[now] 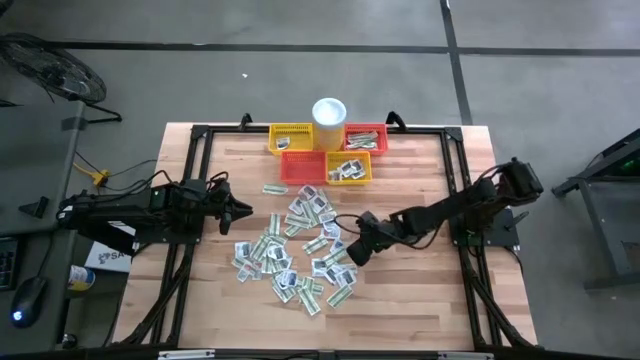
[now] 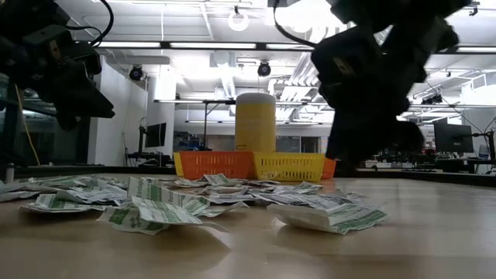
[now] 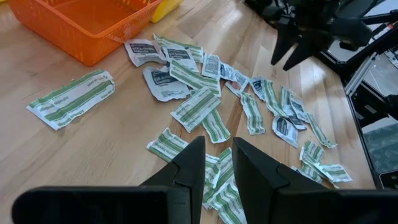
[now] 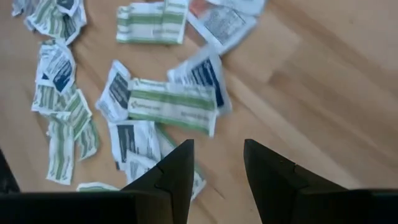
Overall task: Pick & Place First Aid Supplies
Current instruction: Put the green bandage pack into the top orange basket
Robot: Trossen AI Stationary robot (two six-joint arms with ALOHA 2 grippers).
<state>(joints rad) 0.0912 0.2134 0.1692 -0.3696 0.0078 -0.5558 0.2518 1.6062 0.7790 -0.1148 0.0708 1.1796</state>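
Many small flat sachets [image 1: 290, 245], white and pale green with dark print, lie loose on the wooden table's middle; they also show in the left wrist view [image 3: 205, 106] and as a low heap in the low view [image 2: 194, 198]. My left gripper [image 1: 240, 212] hovers at the pile's left edge, open with a narrow gap [image 3: 217, 142], pointing toward the sachets. My right gripper [image 1: 355, 250] is open [image 4: 217, 144] above the pile's right side, over a green-striped sachet [image 4: 174, 106]. Neither gripper holds anything.
Four small mesh baskets stand at the far side: yellow [image 1: 291, 138], red-orange [image 1: 365, 137], red-orange [image 1: 302, 167] and yellow [image 1: 348, 168], the last holding a few sachets. A yellow tub with a white lid [image 1: 329, 112] stands between the back two. One sachet [image 1: 275, 189] lies apart. Bare wood [image 1: 400, 310] spreads near.
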